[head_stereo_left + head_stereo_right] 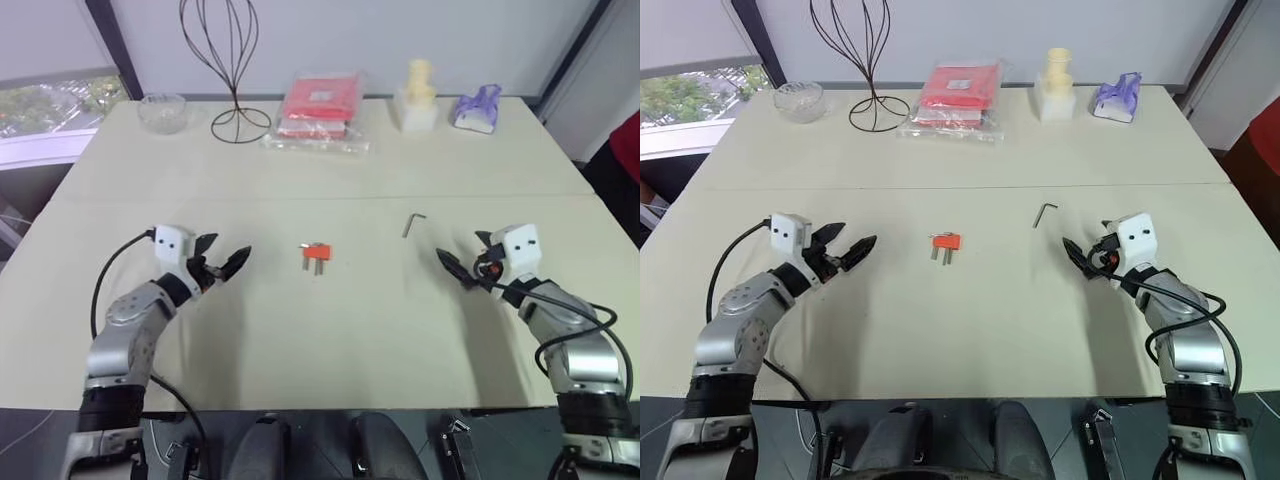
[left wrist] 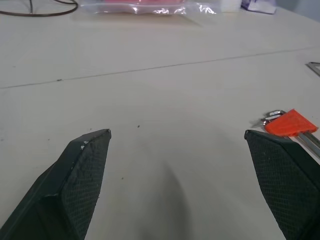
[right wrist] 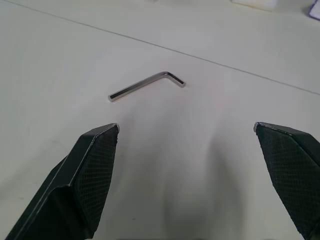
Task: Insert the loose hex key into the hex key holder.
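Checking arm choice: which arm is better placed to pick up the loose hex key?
Right. The right gripper is open beside the loose hex key; the left gripper is beyond the hex key holder.

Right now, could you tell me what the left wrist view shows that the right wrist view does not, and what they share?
The left wrist view has the red hex key holder lying on the table beside one of the left gripper's fingers, plus the clear plastic packet and a wire stand's base at the far edge. The right wrist view has the loose hex key lying flat ahead of the right gripper, untouched. Both share the pale table, its seam line, and wide-open black fingers holding nothing.
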### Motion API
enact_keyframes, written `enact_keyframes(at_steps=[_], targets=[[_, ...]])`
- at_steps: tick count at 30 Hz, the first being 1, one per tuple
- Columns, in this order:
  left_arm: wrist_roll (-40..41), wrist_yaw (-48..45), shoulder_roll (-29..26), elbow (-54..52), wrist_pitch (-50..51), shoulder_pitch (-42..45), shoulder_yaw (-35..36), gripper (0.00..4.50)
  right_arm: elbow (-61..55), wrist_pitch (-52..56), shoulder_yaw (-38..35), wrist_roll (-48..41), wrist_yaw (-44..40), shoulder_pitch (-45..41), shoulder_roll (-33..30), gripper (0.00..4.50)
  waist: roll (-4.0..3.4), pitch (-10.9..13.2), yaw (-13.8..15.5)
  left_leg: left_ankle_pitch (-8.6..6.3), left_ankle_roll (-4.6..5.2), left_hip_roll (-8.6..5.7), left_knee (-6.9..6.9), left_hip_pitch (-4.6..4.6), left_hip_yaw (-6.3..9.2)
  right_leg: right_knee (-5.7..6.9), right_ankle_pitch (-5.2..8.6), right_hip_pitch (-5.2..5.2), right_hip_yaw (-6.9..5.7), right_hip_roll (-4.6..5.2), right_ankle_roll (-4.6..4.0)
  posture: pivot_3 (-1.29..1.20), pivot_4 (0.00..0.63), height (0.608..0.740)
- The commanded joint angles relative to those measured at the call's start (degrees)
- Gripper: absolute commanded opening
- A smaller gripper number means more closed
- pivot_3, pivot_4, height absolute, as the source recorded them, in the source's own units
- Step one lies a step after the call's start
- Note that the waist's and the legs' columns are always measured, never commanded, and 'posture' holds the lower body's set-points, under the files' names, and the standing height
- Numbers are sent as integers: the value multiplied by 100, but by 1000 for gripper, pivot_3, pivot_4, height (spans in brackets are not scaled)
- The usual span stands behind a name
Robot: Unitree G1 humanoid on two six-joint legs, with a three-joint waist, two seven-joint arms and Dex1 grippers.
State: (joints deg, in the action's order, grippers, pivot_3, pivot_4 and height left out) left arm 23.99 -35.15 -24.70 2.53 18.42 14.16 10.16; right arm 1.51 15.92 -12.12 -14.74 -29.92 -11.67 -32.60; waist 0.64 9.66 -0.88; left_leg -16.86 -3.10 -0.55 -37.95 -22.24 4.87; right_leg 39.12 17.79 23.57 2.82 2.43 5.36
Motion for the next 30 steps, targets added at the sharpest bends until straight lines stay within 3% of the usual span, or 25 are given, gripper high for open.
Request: enact_keyframes(at_steps=[1,25,30], targets=[[-79,-92,-33,-12,-176,101,-24,4471,-4,-189,-92,23,52,-101,27,4500,0,0,-1,0,0,0,0,0,0,0,0,0,0,0,0,0,150,740],[-227,-413,-173,309,-518,233,40,4471,231,-383,109,179,-23,-307,80,4500,0,0,-2,0,0,0,0,0,0,0,0,0,0,0,0,0,150,740],[-739,-963,-672,640,-1002,475,-323,4471,290,-389,496,204,-495,-594,29,4500,0,0,-27,0,0,0,0,0,0,0,0,1,-1,-2,0,0,150,740]])
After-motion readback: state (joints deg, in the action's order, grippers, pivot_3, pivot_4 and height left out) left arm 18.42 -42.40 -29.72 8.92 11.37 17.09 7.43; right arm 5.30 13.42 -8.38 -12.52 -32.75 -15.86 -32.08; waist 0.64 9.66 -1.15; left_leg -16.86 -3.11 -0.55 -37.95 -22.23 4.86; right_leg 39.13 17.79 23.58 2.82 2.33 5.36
